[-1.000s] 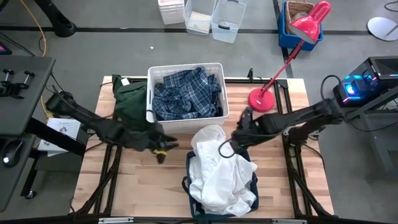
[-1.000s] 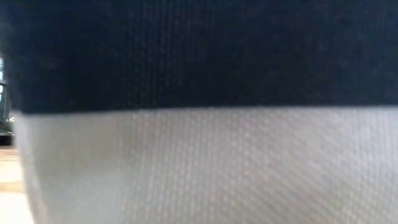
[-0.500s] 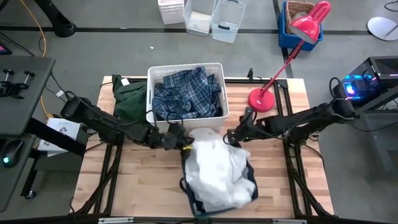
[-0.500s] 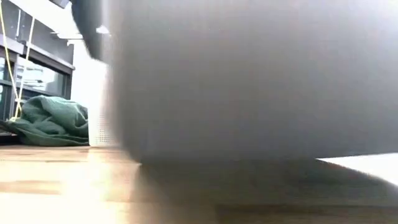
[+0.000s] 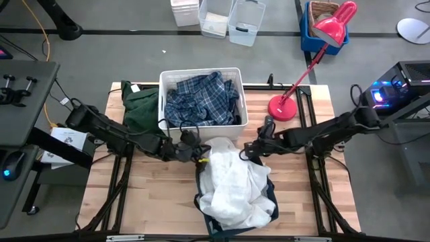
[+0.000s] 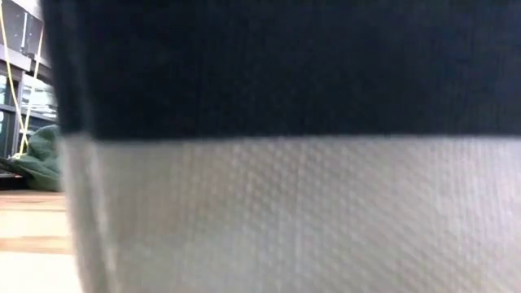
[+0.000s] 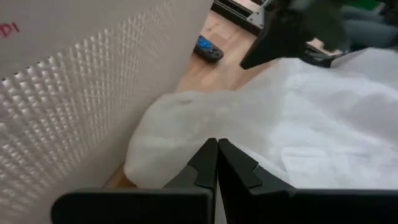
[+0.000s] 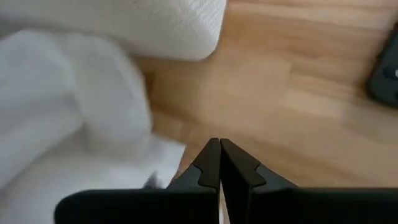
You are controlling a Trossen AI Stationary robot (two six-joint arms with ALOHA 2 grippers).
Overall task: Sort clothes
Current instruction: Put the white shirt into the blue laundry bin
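Note:
A heap of white clothes [image 5: 234, 185] lies in the navy fabric bin [image 5: 271, 193] near the table's front middle. My left gripper [image 5: 201, 154] is shut at the heap's far left edge, and in the left wrist view white cloth [image 7: 298, 118] lies just beyond its tips. At the heap's far right edge, my right gripper [image 5: 247, 152] is shut too, with white cloth [image 8: 68, 124] beside it. A blue-and-white plaid shirt [image 5: 201, 101] fills the white plastic bin [image 5: 162, 101]. A dark green garment [image 5: 140, 107] lies on the table left of that bin. My left gripper comes level from the table's left, its shut tips against the white heap's far left edge [image 7: 186, 124]; no cloth shows between the fingers, and I cannot tell whether they touch it. My right gripper points steeply down from the right beside the heap's edge [image 8: 158, 165]; touch cannot be told.
The white plastic bin's wall [image 7: 74, 93] stands close beside my left gripper. A red desk lamp [image 5: 282, 107] stands at the far right of the table. Bare wood [image 5: 151, 198] lies left of the navy bin, whose fabric wall [image 6: 285, 65] fills the low view.
My left gripper has moved toward the table's right, up to the white heap. My right gripper has drawn slightly toward the far edge. Both have shut. The white clothes, which stood higher, have dropped and settled into the navy bin.

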